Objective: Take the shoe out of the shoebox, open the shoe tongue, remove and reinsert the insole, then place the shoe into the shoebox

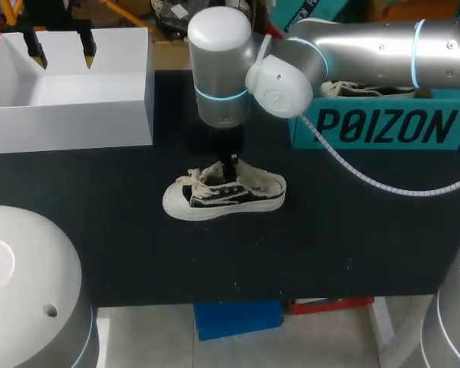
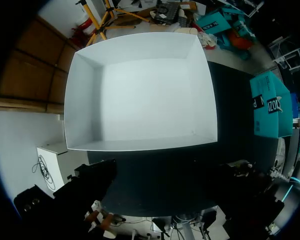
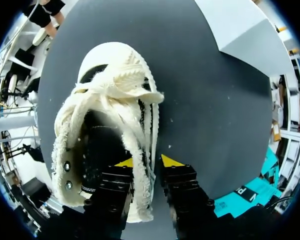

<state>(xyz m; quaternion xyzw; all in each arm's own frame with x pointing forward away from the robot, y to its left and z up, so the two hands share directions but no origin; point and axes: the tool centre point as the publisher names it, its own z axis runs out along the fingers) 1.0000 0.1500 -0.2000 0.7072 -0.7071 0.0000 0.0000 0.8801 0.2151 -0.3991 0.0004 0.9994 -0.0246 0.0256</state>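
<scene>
Low canvas shoe, w/ frayed cream laces and a rubber toe cap, was laid mid black surface. R end effector was opening around its frayed side wall, one finger inside. L end effector was held wide open over the rectangular white box.

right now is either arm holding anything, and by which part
The right arm's fingers are opening around the upper edge of one side wall of the shoe; neither arm's fingers hold anything.

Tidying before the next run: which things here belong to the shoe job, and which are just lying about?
Job: shoe, right gripper on its side wall, teal shoebox.
Lying about: empty white box, role unclear; second shoe in the shoebox.
</scene>
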